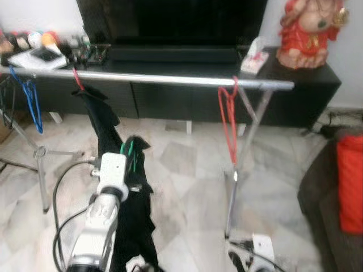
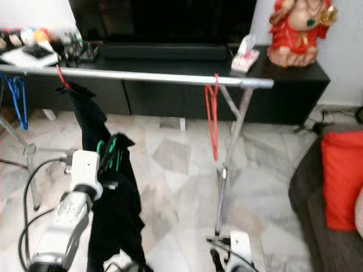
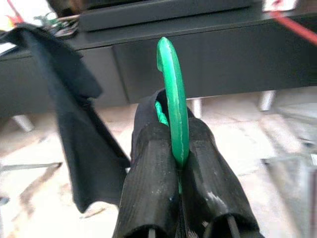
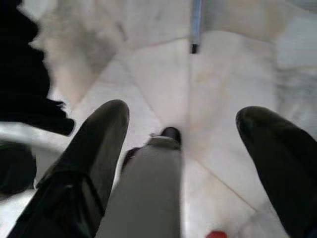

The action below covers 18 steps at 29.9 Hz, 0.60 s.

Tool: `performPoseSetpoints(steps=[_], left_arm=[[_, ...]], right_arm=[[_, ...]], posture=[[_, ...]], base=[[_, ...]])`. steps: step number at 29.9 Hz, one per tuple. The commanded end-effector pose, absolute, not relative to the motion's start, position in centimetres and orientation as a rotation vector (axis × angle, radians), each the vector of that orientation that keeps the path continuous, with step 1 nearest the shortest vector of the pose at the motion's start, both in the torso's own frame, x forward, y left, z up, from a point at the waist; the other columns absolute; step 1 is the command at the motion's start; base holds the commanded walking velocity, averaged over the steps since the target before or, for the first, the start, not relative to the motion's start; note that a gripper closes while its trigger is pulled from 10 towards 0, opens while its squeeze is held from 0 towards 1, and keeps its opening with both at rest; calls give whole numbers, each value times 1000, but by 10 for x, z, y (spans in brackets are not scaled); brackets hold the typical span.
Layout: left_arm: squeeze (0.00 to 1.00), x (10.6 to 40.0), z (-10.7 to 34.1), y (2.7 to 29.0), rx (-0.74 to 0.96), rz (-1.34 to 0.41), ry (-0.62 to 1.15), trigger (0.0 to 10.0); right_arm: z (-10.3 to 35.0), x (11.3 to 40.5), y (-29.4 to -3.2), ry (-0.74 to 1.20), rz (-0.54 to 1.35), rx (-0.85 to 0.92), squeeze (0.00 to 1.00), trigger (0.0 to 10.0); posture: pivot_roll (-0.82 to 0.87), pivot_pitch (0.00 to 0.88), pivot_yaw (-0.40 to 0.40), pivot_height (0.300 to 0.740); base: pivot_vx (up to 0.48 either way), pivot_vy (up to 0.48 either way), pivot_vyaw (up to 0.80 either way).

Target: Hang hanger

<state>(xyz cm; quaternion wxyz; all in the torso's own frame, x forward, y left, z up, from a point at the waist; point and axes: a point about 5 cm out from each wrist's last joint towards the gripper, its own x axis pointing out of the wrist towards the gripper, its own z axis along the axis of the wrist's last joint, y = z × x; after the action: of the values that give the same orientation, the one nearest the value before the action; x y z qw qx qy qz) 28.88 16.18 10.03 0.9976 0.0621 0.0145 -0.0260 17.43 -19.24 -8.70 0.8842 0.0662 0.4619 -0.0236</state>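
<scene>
Right now the left claw (image 3: 179, 163) is pinching the green hanger (image 3: 173, 104), its two black fingers (image 3: 148, 188) pressed against the hook's stem from either side, with the curved hook standing up above the fingertips. A black garment (image 1: 133, 226) hangs from that hanger and drapes down beside the silver left arm (image 1: 99, 226), well below the silver rail (image 1: 170, 80) of the drying rack. On the rail, a red hanger (image 1: 228, 122) hangs bare near the right end, a blue hanger (image 1: 31, 105) hangs near the left end, and a second black garment (image 1: 99, 122) hangs from a red hook (image 1: 76, 78) between them, just above the raised claw. The right claw (image 4: 183, 148) is spread wide, low over the pale marble floor (image 4: 163, 74), with a leg of the rack (image 4: 148, 193) beyond its fingertips. Behind the rack stands a long black cabinet (image 1: 170, 96) carrying a dark screen (image 1: 176, 20) and a red figurine (image 1: 309, 31). A red cushion (image 1: 350, 181) lies on a dark sofa at the right.
</scene>
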Motion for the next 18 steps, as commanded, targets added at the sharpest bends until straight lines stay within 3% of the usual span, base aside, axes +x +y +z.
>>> performPoseSetpoints(steps=[1, 18], left_arm=[[0, 292, 110, 165, 140, -42, -17, 10000], [0, 293, 117, 162, 104, -115, -44, 10000]], right_arm=[[-88, 173, -189, 966, -51, 154, 0, 10000], [-88, 173, -189, 966, -48, 156, 0, 10000]], posture=[[-30, 67, -5, 740], [-26, 67, -5, 740]], base=[[0, 0, 0], [0, 0, 0]])
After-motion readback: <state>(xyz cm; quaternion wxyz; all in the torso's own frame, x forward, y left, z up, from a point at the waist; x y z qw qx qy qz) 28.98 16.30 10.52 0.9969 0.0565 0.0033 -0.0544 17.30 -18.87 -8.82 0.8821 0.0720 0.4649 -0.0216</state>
